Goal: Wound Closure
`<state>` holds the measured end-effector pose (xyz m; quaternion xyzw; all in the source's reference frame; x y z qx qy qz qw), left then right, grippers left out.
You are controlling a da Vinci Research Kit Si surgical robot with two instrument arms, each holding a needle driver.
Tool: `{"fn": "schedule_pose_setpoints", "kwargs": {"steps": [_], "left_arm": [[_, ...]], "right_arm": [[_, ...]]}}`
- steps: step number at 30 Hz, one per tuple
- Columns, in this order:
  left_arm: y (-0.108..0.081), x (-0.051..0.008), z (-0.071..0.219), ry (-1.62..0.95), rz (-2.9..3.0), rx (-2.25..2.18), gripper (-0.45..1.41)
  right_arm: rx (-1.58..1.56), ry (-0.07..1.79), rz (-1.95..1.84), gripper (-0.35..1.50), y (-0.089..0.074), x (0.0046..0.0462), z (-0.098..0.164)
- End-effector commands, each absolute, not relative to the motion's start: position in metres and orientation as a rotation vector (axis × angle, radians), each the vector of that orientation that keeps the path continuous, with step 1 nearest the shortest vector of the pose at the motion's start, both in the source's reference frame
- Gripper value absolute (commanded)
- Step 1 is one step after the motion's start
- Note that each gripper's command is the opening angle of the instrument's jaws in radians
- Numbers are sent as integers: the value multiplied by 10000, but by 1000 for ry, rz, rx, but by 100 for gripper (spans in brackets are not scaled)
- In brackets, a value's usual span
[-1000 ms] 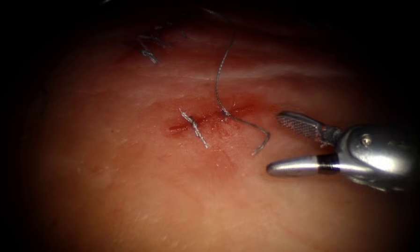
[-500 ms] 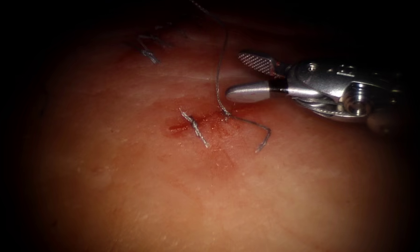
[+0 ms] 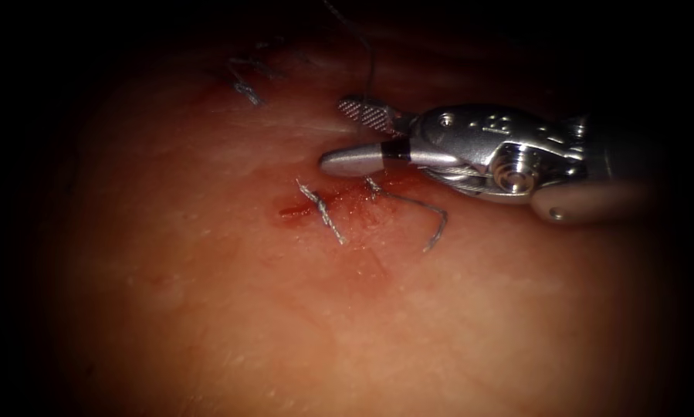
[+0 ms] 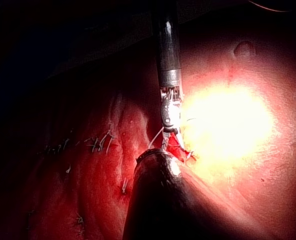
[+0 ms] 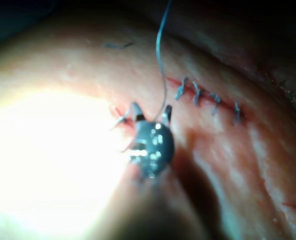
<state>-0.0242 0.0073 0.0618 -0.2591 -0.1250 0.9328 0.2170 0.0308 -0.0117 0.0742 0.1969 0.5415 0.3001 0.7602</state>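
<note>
Your right tool (image 3: 347,135) has its jaws spread, the thread (image 3: 368,73) running up between them, nothing gripped. It has moved up and left from a second ago, and now sits just above the cut (image 3: 339,202) in the tissue (image 3: 285,324). A short thread tail (image 3: 431,224) lies right of the cut; one finished stitch (image 3: 322,212) crosses it.

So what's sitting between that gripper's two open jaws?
The long thread rising from the cut runs between the right gripper jaws, seen in the right wrist view.
</note>
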Motion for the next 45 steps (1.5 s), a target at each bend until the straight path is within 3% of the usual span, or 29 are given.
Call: {"fn": "schedule_pose_setpoints", "kwargs": {"steps": [1, 31, 38, 40, 41, 42, 43, 45], "left_arm": [[73, -247, 621, -344, 2581, -726, -45], [73, -260, 581, -296, 2594, -769, -45], [72, -262, 581, -293, 2599, -769, -45], [72, -262, 581, -290, 2597, -772, -45], [72, -262, 580, -290, 2597, -771, -45], [71, -263, 580, -290, 2596, -771, -45], [71, -263, 580, -289, 2596, -770, -45], [71, -264, 579, -288, 2601, -772, -45]], "right_arm": [[432, 1178, 664, 140, -118, 318, 751], [478, 1178, 646, 133, -138, 347, 762], [477, 1177, 648, 86, -137, 345, 761], [468, 1174, 656, 49, -136, 345, 760], [449, 1185, 632, 13, -135, 344, 760], [445, 1187, 620, 0, -135, 345, 760], [446, 1190, 611, -27, -136, 345, 760], [434, 1201, 598, -35, -135, 345, 759]]}}
